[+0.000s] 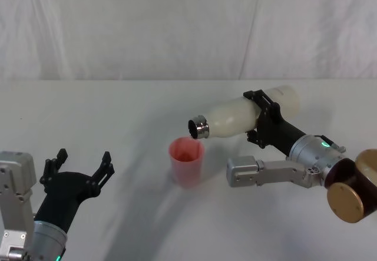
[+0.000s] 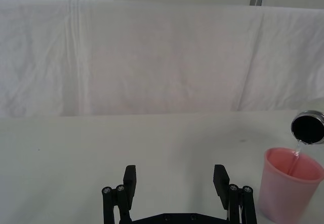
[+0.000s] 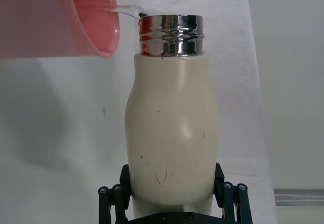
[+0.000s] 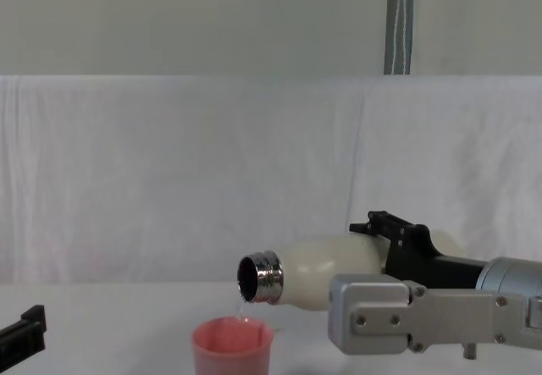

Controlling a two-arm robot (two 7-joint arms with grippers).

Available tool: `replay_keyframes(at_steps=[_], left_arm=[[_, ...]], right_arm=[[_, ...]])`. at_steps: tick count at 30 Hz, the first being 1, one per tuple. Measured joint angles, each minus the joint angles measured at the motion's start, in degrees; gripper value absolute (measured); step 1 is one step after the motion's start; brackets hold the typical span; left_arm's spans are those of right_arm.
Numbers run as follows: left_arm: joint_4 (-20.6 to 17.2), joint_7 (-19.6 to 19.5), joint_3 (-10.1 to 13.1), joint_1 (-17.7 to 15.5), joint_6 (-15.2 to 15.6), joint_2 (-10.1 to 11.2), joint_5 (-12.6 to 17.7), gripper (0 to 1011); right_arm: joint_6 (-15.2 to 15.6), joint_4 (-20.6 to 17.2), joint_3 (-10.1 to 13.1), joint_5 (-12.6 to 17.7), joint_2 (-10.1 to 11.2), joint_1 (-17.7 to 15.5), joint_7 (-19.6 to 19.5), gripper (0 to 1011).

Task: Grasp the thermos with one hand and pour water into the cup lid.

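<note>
Right end effector (image 1: pixel 263 118) pinches the tipped thermos (image 1: pixel 247 115) — water streams into the cup lid (image 1: pixel 187 160); left end effector (image 1: pixel 81 165) spread, idle near-left.

White tablecloth (image 1: pixel 118 214) across the lower two thirds of the head view, smooth and matte. White draped backdrop (image 1: pixel 147 25) along the top of that frame, creased with vertical folds. Grey wall (image 4: pixel 169 19) above the drape in the upper part of the chest view. Vertical metal pole (image 4: pixel 398 19) at upper right of the chest frame, rising behind the drape's top edge
</note>
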Motion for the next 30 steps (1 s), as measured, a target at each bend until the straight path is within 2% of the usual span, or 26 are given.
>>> replay_keyframes(at_steps=[30], left_arm=[[0.0, 0.0, 0.0, 0.0, 0.0, 0.0, 0.0, 1001]], right_arm=[[0.9, -2.1, -0.1, -0.6, 0.5, -0.3, 0.9, 950]])
